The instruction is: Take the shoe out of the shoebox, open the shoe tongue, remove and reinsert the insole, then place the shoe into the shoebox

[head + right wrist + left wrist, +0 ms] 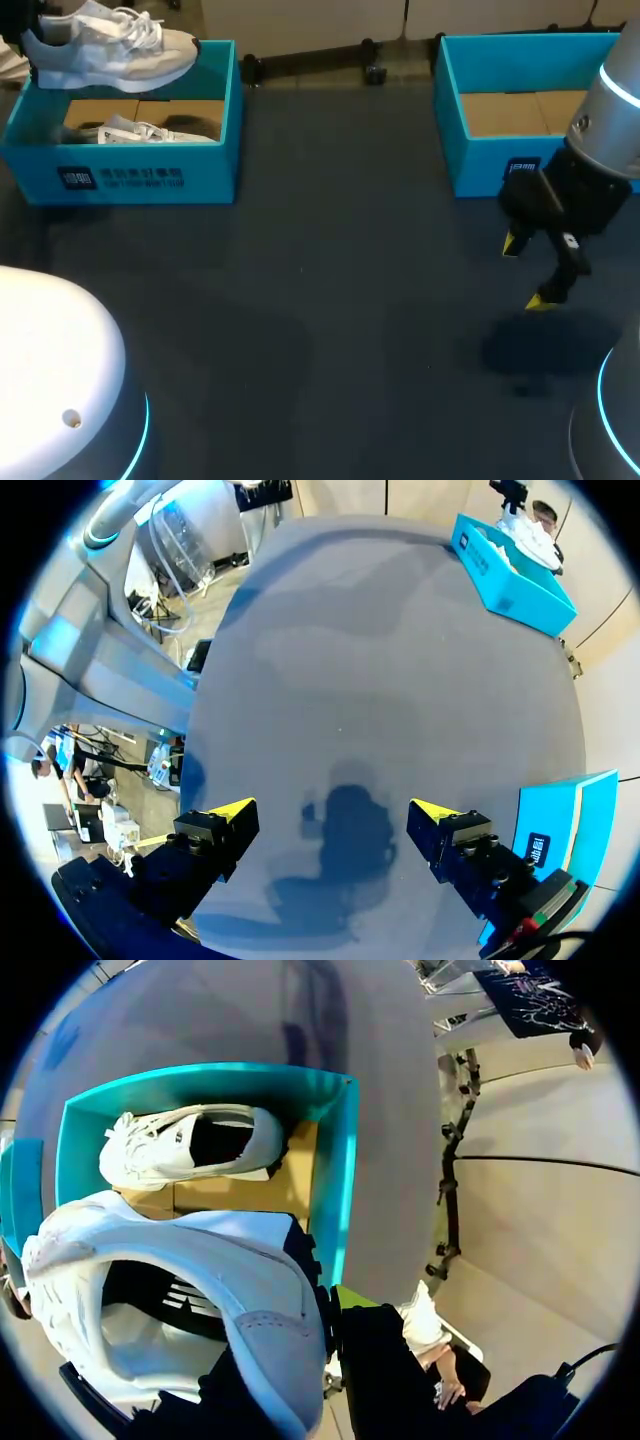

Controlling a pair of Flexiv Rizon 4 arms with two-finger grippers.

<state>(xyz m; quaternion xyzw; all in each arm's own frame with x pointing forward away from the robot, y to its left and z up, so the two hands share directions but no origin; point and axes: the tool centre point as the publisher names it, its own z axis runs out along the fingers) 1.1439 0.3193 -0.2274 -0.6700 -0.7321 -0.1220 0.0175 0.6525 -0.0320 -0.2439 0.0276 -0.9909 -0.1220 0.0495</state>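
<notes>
Dark grey worktop [330,300], matte. Two teal shoeboxes at its far side: the left shoebox [130,180] and a right shoebox [480,170] with bare cardboard inside.

Lifted shoe [110,45]: white sneaker, up over the left shoebox's back rim, sole down. A second shoe [140,132] lies inside that box.

Left hand [335,1330]: clamped on the lifted shoe at the heel collar. One yellow tip shows outside the heel; the other seems to be inside the opening.

Right hand [527,272]: fingers spread wide, empty, hovering over bare worktop in front of the right shoebox.

Handling, as judged:
- Light; mesh-like upper soft and will fold under a pinch.
- Sole and heel counter are the stiff parts, so the heel grip suits carrying.
- Tongue and insole are thin and floppy; take them by an edge, with the other hand steadying the sole.
- Laces could snag a fingertip.
</notes>
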